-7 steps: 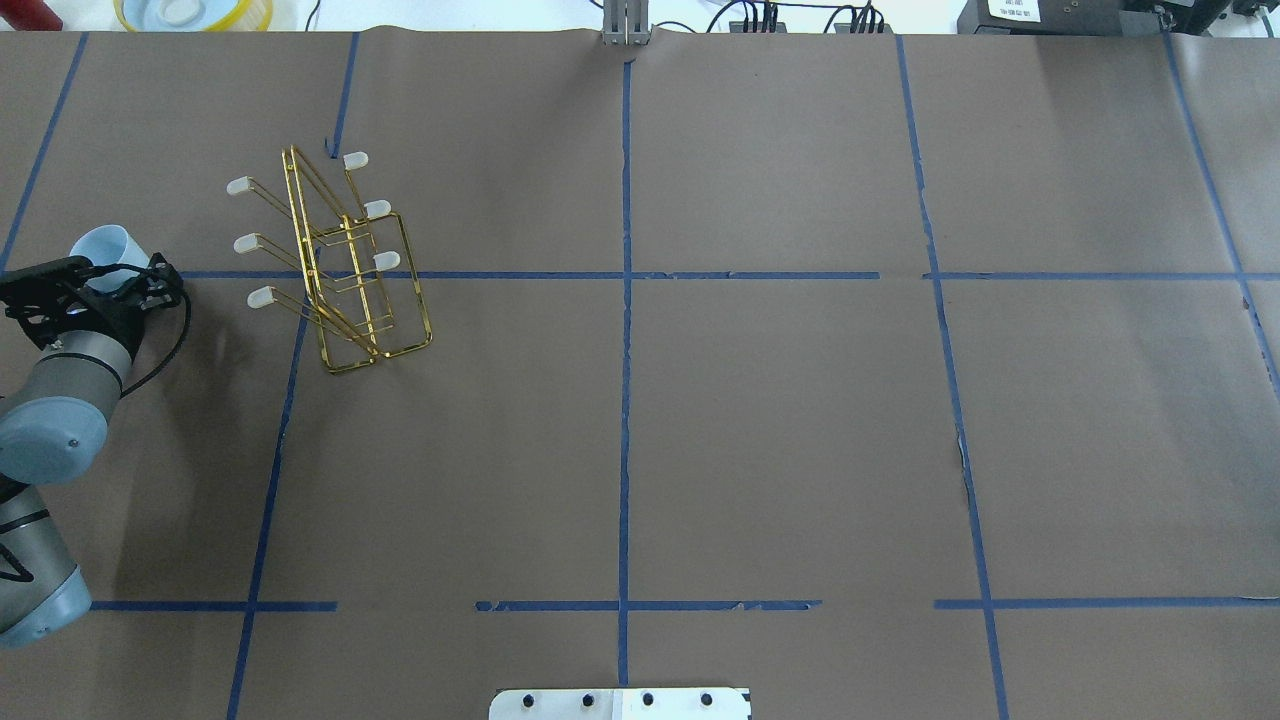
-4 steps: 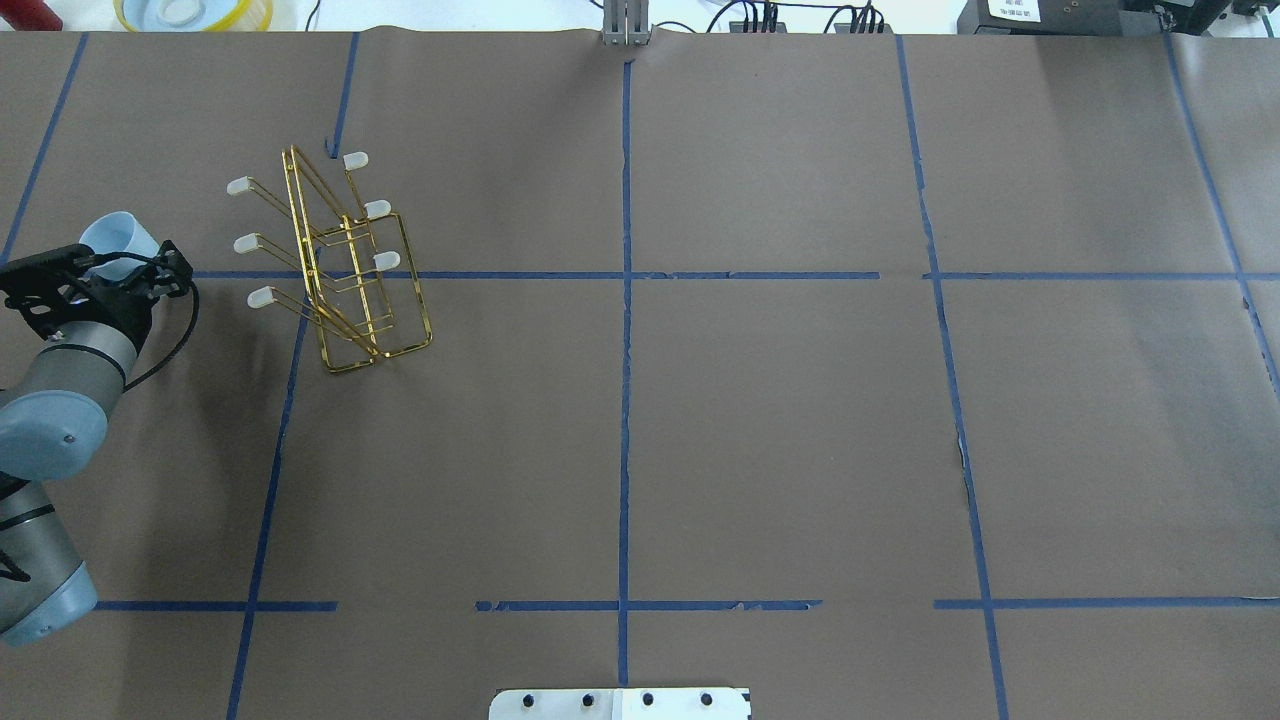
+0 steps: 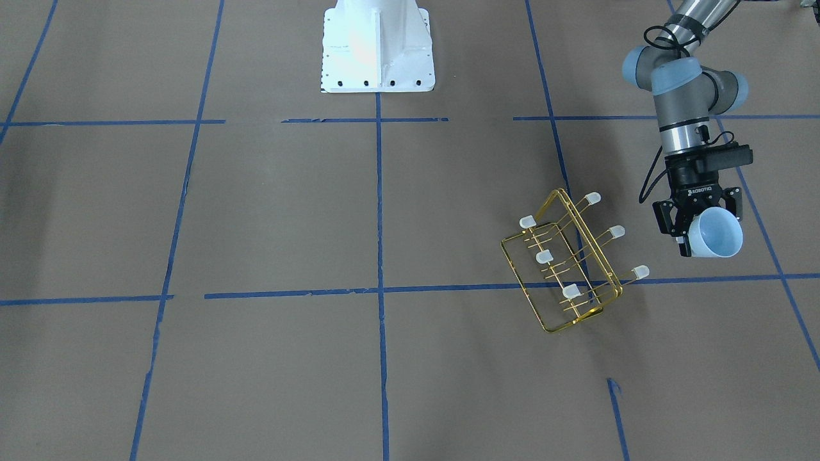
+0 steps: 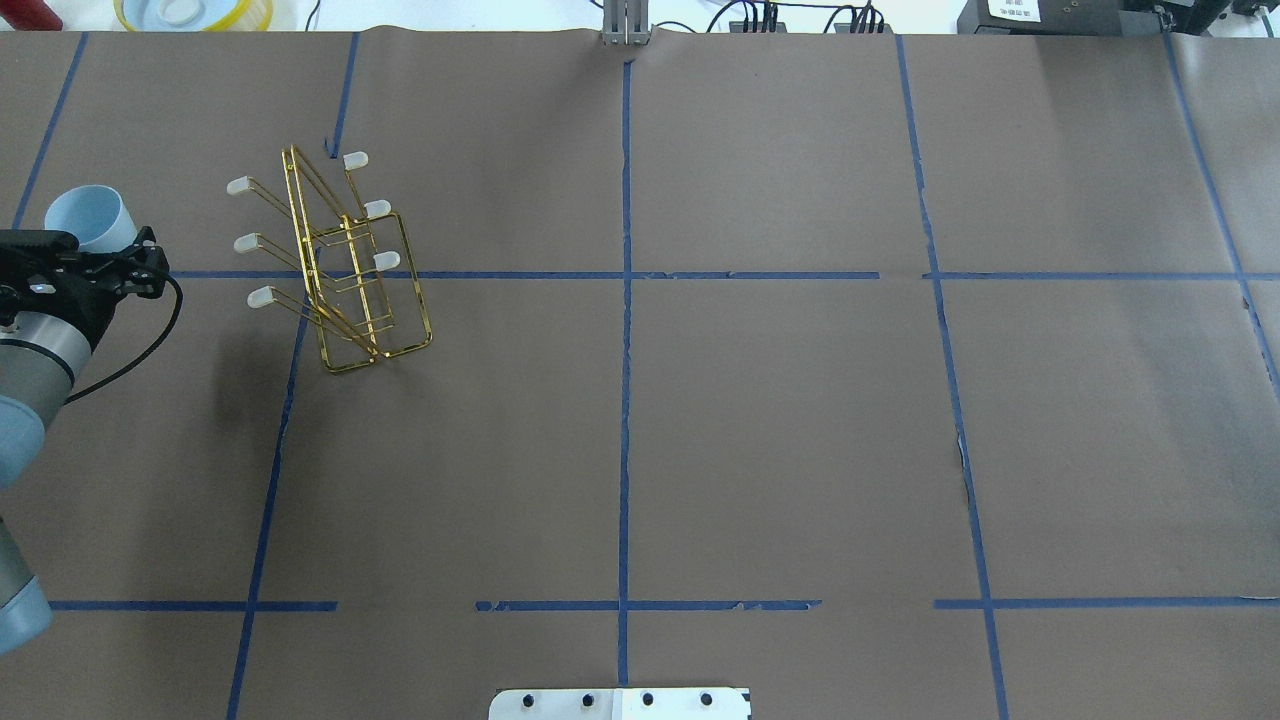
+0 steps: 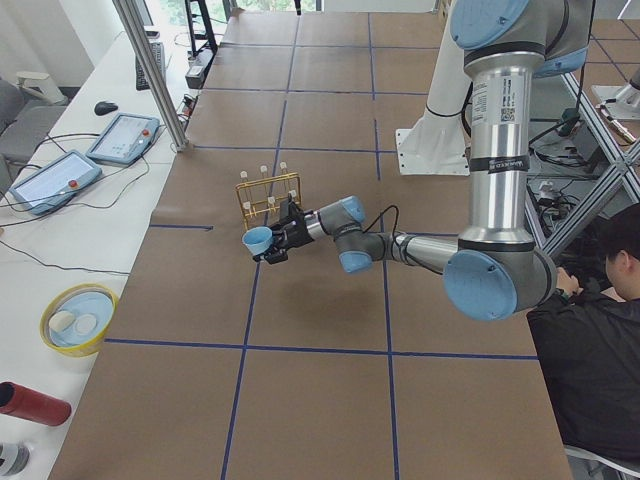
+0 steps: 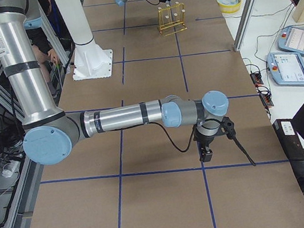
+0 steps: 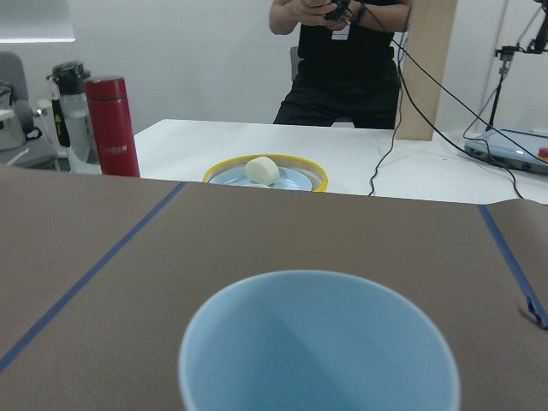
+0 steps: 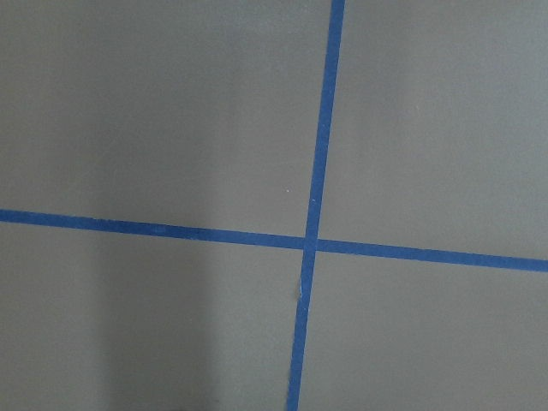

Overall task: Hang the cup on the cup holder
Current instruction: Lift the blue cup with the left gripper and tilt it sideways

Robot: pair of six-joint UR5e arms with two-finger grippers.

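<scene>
The pale blue cup [image 4: 85, 215] is held by its base in my left gripper [image 4: 92, 250], which is shut on it. The cup lies tilted with its open mouth pointing away from the wrist, and that mouth [image 7: 317, 351] fills the lower part of the left wrist view. The gold wire cup holder [image 4: 340, 265] stands on the brown table with white-capped prongs on both sides. In the front-facing view the cup [image 3: 716, 234] hangs right of the cup holder [image 3: 564, 269], apart from it. My right gripper [image 6: 207, 151] hovers low over the table far from both; I cannot tell its state.
A yellow bowl [image 7: 265, 175] with a white lump, a red bottle [image 7: 113, 127] and a standing person [image 7: 342, 51] are beyond the table's far edge. The white robot base [image 3: 377, 45] is at the middle of the table's near edge. A seated person [image 5: 600, 330] is beside the robot.
My left arm has drawn back toward the overhead view's left edge, carrying the cup farther from the cup holder and up toward the table's far side. The cup holder has not moved.
</scene>
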